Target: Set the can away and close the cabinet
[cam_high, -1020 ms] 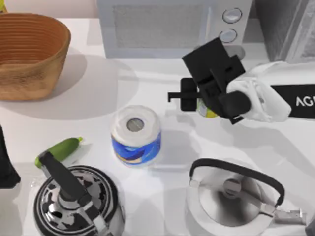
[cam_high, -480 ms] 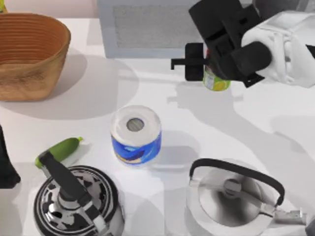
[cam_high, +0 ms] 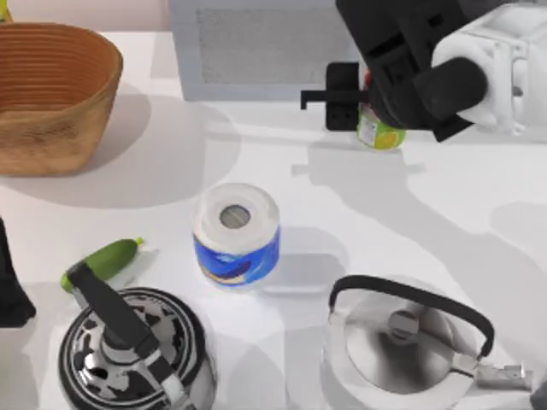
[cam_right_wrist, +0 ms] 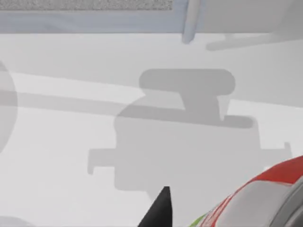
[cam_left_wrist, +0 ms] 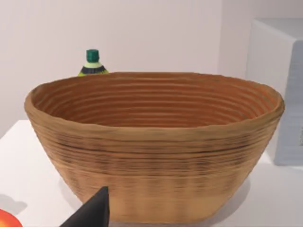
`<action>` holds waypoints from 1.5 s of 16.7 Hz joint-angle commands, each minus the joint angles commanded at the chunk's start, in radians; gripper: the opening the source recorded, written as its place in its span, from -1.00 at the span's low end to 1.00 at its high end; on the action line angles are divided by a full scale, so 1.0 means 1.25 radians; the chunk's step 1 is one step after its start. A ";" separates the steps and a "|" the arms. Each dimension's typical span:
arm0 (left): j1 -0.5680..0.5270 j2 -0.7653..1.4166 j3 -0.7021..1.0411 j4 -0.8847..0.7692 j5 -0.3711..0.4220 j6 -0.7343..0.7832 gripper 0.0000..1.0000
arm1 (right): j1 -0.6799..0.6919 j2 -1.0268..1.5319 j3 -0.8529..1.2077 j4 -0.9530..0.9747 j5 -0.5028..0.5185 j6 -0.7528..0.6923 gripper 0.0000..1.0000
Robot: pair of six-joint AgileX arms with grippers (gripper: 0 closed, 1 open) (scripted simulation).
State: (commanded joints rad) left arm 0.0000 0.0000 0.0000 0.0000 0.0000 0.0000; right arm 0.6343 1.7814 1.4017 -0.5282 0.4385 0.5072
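Observation:
My right gripper (cam_high: 373, 109) is shut on the can (cam_high: 379, 133), a slim red can with a yellow-green lower band. It hangs above the table at the back right, just in front of a white microwave (cam_high: 256, 51). The can's shadow-side base shows below the black gripper body. In the right wrist view the can's red and silver side (cam_right_wrist: 267, 196) sits close to the lens, with the gripper's shadow on the white table below. The cabinet is hidden behind my right arm. My left gripper (cam_high: 7, 286) is parked at the table's left edge.
A woven basket (cam_high: 51, 94) stands at the back left, with a green-capped bottle (cam_left_wrist: 92, 64) behind it. A blue-and-white paper roll (cam_high: 237, 235) stands mid-table. A cucumber (cam_high: 102, 260), a black patterned kettle (cam_high: 128, 350) and a silver kettle (cam_high: 410, 342) line the front.
My right gripper has risen with the can in it and carried it toward the back of the table, up to the microwave's front. The left arm has not moved.

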 joint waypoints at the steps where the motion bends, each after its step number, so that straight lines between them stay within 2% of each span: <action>1: 0.000 0.000 0.000 0.000 0.000 0.000 1.00 | -0.004 -0.017 -0.015 0.006 -0.003 0.001 -1.00; 5: 0.000 0.000 0.000 0.000 0.000 0.000 1.00 | -0.051 -0.171 -0.143 0.063 -0.038 -0.004 -1.00; 10: 0.000 0.000 0.000 0.000 0.000 0.000 1.00 | -0.156 -0.543 -0.412 0.173 -0.121 -0.053 -1.00; 18: 0.000 0.000 0.000 0.000 0.000 0.000 1.00 | -0.387 -1.207 -0.916 0.356 -0.289 -0.269 -1.00; 22: 0.000 0.000 0.000 0.000 0.000 0.000 1.00 | -0.483 -1.383 -1.082 0.412 -0.340 -0.376 -1.00; 25: 0.000 0.000 0.000 0.000 0.000 0.000 1.00 | -0.507 -1.425 -1.121 0.423 -0.351 -0.406 -1.00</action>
State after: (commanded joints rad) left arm 0.0000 0.0000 0.0000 0.0000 0.0000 0.0000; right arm -0.0001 0.0000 0.0000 0.0000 -0.0001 0.0000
